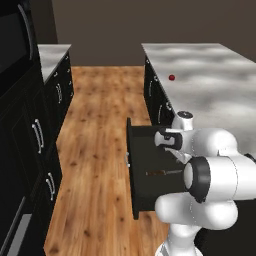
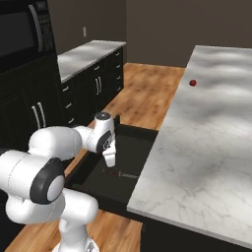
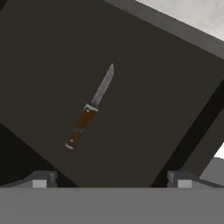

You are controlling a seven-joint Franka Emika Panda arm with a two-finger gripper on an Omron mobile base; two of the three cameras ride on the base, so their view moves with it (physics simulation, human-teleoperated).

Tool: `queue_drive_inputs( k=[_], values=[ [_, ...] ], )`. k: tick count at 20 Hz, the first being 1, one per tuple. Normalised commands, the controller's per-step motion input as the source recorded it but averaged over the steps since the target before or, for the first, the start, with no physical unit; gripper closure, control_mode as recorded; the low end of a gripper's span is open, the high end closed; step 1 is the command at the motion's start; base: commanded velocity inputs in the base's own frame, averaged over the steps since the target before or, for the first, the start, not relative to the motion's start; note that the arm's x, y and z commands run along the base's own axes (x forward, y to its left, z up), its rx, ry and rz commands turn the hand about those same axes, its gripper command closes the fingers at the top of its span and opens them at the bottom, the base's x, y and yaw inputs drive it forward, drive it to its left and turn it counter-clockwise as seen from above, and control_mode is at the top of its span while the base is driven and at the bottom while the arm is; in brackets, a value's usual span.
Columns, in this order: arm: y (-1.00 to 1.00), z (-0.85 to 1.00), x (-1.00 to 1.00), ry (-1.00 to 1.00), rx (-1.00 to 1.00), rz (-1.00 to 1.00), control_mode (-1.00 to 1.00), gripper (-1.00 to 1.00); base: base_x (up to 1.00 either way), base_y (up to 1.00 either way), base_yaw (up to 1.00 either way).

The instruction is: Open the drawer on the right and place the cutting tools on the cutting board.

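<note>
Marble counter (image 2: 206, 147), wooden floor (image 1: 100, 150)

Knife (image 3: 89, 108): dull grey metal blade, brown wooden handle. Drawer (image 2: 129, 147): matt black. Counter (image 2: 206, 133): glossy grey-white marble. Floor (image 1: 102, 125): polished wood planks.

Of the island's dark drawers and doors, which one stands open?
The drawer directly below the gripper, pulled out over the floor, with a brown-handled knife lying on its bottom. The other fronts along the island sit flush.
</note>
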Motion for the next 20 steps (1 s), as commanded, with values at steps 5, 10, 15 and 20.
queue_drive_inputs(
  k=[5,10,15,20],
  values=[
    [-0.09,-0.39,0.01,0.12,0.06,-0.08,-1.00,-1.00,0.00,0.00,0.00],
    [-0.15,-0.40,-0.01,0.01,0.15,-0.09,-1.00,-1.00,0.00,0.00,0.00],
    [0.01,-0.27,0.11,0.00,0.02,-0.05,-1.00,-1.00,0.00,0.00,0.00],
    [0.03,-0.41,0.04,0.00,0.00,-0.01,-1.00,-1.00,0.00,0.00,0.00]
  ],
)
